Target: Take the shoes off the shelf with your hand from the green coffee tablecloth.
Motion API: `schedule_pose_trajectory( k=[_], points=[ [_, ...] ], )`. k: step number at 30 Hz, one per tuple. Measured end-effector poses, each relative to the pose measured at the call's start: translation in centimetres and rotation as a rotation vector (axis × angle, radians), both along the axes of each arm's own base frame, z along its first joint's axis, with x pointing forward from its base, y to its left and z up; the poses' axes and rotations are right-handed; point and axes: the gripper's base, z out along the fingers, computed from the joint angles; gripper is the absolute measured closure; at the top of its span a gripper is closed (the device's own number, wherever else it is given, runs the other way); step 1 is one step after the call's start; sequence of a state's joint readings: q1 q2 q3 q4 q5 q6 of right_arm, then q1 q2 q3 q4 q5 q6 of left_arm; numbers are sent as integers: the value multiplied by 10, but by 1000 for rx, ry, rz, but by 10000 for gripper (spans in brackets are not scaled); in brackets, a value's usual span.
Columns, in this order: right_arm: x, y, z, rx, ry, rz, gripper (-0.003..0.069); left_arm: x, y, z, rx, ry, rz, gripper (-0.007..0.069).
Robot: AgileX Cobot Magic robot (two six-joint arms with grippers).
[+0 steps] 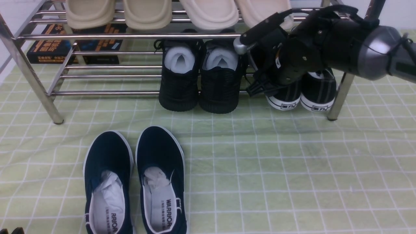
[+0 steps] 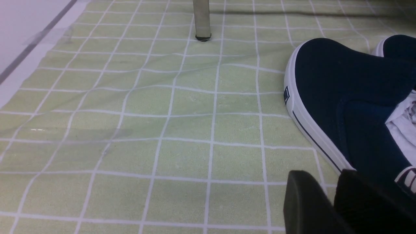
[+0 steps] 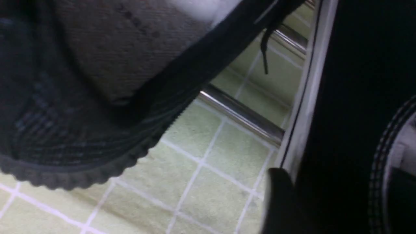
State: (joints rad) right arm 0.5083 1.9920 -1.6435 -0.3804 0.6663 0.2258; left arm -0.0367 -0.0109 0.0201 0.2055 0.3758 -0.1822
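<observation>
Shoes (image 1: 317, 91) sit on the shelf (image 1: 113, 35), hand (image 1: 302, 53) over them.

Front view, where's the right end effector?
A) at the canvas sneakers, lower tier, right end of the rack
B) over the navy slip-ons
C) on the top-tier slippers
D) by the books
A: the right end effector sits at the right end of the rack, overlapping the canvas sneakers on the lower tier.
</observation>
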Motion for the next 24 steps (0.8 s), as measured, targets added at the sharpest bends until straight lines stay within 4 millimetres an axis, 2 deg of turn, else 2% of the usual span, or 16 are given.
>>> schedule_pose_trajectory(
  k=[2,4,5,6,11,13,14,18,22,23,24],
  points=[
    [0,-2,0,-24,-2,1,426,0,0,0,0,0,0,445],
    [0,-2,1,-26,3,-2,502,0,0,0,0,0,0,445],
    [-3,-2,4,-27,9,-7,601,0,0,0,0,0,0,445],
    [-5,-3,7,-27,19,-15,638,0,0,0,0,0,0,445],
    [-21,-12,30,-11,73,-56,655,0,0,0,0,0,0,440],
    [-44,-16,53,-15,138,-59,655,0,0,0,0,0,0,435],
    [-47,-18,57,-16,144,-59,655,0,0,0,0,0,0,435],
    [-85,-24,96,30,202,-22,655,0,0,0,-1,0,0,428],
    [-116,-27,119,65,267,0,655,0,0,0,-1,0,0,427],
    [-118,-27,120,63,274,1,655,0,0,0,-1,0,0,427],
    [-130,-27,129,84,285,18,655,0,0,0,-1,0,0,424]
  ],
)
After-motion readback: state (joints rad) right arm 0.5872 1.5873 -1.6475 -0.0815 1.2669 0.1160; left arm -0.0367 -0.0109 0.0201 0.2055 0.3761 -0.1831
